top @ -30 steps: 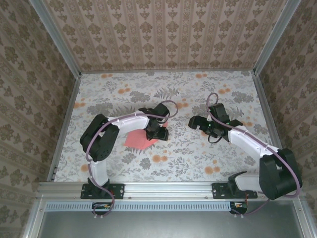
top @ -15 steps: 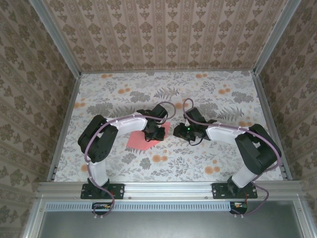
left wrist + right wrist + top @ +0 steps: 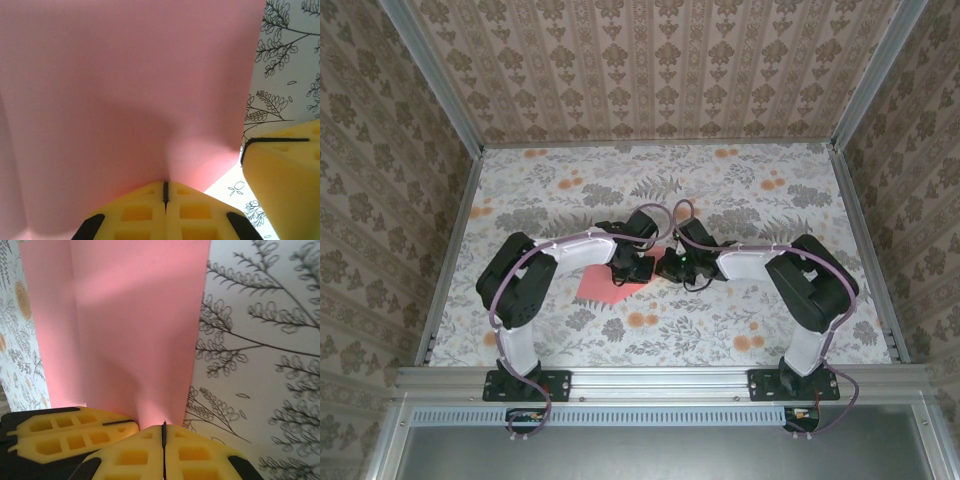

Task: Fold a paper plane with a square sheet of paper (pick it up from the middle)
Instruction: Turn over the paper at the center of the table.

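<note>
Right now both arms reach in to the middle of the table (image 3: 775, 325), wrists almost touching above the square sheet of paper (image 3: 603, 287), which lies flat on the floral cover a little left of centre; the left gripper (image 3: 165, 191) has its yellow jaws pressed together with the pink sheet nipped between the tips, and the paper puckers just above the pinch, so I judge it truly caught and not merely pushed; the right gripper (image 3: 164, 429) is likewise shut, but only at the sheet's near edge, with a neighbouring yellow pad (image 3: 70, 427), which I take to be its partner's, just beside it on the left; I read the two grippers set so close together as a way to take thin paper from its middle, so it lifts without sagging or twisting and one hand can steady while the other folds; a faint vertical line runs down the sheet's left part in the right wrist view, bend or crease I cannot tell; no plane shape yet; a rough pull by the left arm could tear or crumple the paper.
</note>
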`<act>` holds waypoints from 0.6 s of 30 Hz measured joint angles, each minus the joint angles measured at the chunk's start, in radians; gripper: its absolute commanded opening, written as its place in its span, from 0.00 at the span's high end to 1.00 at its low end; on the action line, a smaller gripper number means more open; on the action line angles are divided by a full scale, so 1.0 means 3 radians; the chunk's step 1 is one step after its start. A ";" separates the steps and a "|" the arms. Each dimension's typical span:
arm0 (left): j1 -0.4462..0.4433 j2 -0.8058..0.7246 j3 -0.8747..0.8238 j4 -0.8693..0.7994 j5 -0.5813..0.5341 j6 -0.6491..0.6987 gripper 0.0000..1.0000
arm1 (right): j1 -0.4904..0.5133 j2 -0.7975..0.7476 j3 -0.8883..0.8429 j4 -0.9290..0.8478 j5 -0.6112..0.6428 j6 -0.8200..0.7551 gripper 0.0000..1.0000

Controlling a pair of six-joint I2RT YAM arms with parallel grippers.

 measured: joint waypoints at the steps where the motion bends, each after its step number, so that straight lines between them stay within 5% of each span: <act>1: 0.0000 -0.0004 -0.0005 0.0005 0.0005 -0.0010 1.00 | 0.0000 0.0024 0.0006 0.0018 -0.0015 0.0005 0.93; 9: 0.0020 -0.0074 -0.0065 0.0041 0.0018 -0.0037 0.99 | 0.0000 0.0109 0.0011 0.0051 -0.0075 0.0025 0.93; 14: 0.0174 -0.0440 -0.0282 0.0094 -0.0003 -0.0191 0.78 | 0.0000 0.0116 0.0038 -0.0013 -0.0062 -0.0036 0.93; 18: 0.0519 -0.0870 -0.0647 0.0214 -0.0025 -0.0380 0.51 | 0.0000 0.0116 0.0069 -0.0076 -0.0045 -0.0083 0.94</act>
